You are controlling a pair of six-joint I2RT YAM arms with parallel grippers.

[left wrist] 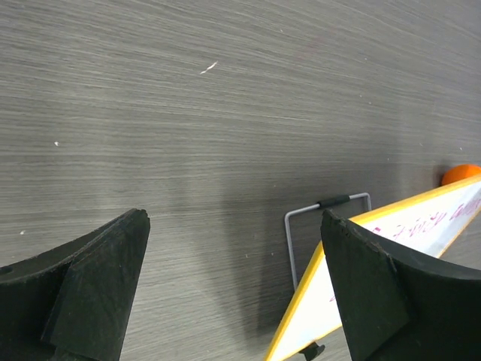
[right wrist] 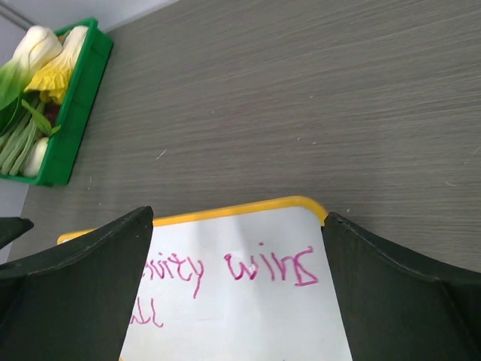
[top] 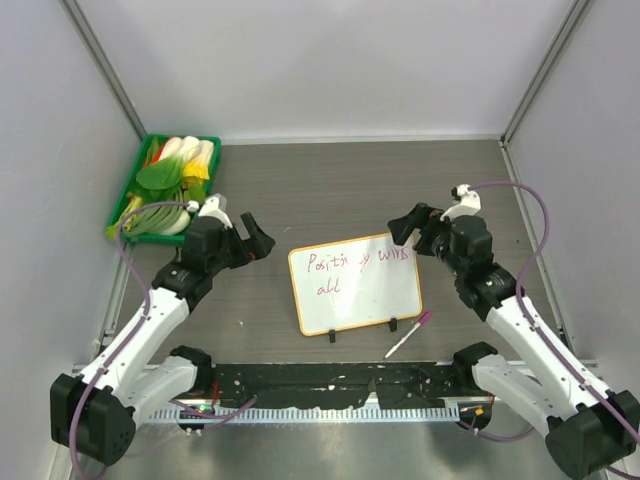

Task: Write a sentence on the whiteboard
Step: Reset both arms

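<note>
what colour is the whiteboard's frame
The whiteboard has an orange-yellow frame, clearest in the right wrist view.

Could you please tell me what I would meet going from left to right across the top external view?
green crate of vegetables → left end effector → whiteboard → right end effector

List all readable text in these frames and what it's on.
"Positi..y wins": first line of the sentence on the whiteboard. The middle letters are faint from above; the right wrist view reads "vity wins".
"all": second line, below it on the same board.
The marker and green crate show no legible text.
</note>
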